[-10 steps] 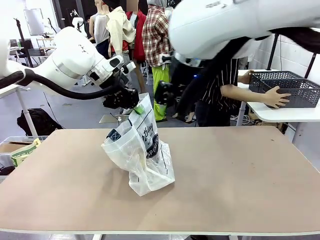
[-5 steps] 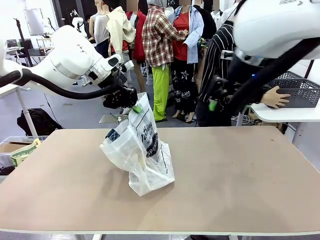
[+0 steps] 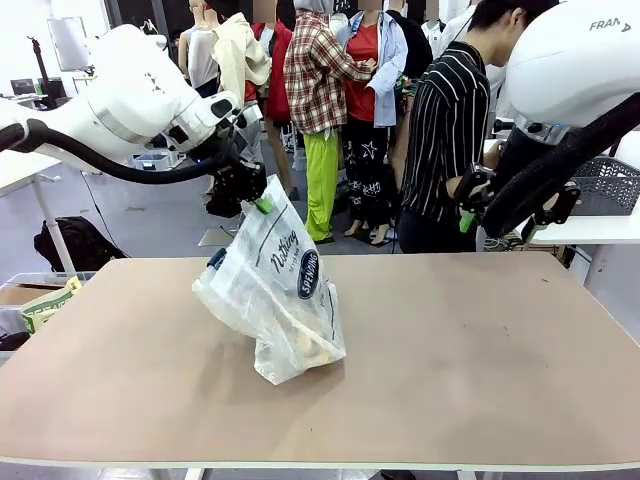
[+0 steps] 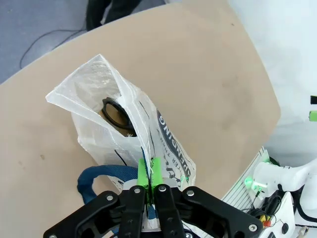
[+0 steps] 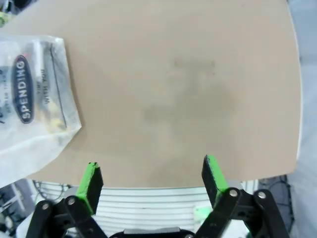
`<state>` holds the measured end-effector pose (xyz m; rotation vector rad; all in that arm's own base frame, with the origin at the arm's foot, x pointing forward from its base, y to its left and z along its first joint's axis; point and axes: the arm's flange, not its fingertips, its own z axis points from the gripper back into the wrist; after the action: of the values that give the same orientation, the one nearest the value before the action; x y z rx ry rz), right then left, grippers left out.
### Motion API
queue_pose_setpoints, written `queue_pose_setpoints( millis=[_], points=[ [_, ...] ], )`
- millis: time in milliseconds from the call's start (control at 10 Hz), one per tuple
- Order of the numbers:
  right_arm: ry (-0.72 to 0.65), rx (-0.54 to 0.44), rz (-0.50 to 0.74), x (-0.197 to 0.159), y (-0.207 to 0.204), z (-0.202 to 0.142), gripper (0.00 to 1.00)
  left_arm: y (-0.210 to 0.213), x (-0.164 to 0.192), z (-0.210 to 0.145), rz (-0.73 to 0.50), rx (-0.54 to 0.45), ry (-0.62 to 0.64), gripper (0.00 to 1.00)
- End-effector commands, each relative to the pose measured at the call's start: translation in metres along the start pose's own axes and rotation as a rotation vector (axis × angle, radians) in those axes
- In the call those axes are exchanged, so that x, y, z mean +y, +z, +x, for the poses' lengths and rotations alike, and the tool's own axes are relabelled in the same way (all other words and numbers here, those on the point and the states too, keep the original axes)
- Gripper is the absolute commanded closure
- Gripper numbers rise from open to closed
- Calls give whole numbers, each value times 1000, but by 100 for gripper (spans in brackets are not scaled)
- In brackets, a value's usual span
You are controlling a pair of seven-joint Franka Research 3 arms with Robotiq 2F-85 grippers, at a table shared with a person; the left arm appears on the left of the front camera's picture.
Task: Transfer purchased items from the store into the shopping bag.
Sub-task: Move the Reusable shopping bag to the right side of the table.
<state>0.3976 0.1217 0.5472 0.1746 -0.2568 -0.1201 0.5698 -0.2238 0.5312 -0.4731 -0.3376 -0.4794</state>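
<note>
Holding the bag (image 3: 275, 290) up near the tabletop's (image 3: 480, 350) left middle: left claw (image 4: 149, 174) pinched shut on its rim, right claw (image 5: 153, 174) open, empty. I'd keep the mouth taut.

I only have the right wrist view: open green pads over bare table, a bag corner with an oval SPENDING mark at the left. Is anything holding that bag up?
Observer: Yes. The left gripper is shut on the shopping bag, pinching its top edge and holding it tilted over the table.
Operator: Is the bag empty?
Observer: No. The left wrist view looks into the open mouth, where a dark ring-shaped item lies inside.
Operator: Where's the basket?
Observer: The grey mesh basket sits on a side table at far right, behind the right gripper.
</note>
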Motion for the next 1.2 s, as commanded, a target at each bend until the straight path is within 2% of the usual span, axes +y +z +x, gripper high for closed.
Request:
queue_pose_setpoints(
  millis=[0,300,500,900,1100],
  points=[
    [30,-10,9,7,5,-3,0,31,1,20,96,-3,31,100],
    [30,-10,9,7,5,-3,0,81,14,28,201,-12,67,100],
    [30,-10,9,7,5,-3,0,117,41,23,283,11,129,100],
    [30,-10,9,7,5,-3,0,150,106,-17,302,85,296,100],
    [30,-10,9,7,5,-3,0,149,125,-37,313,144,299,100]
  ],
)
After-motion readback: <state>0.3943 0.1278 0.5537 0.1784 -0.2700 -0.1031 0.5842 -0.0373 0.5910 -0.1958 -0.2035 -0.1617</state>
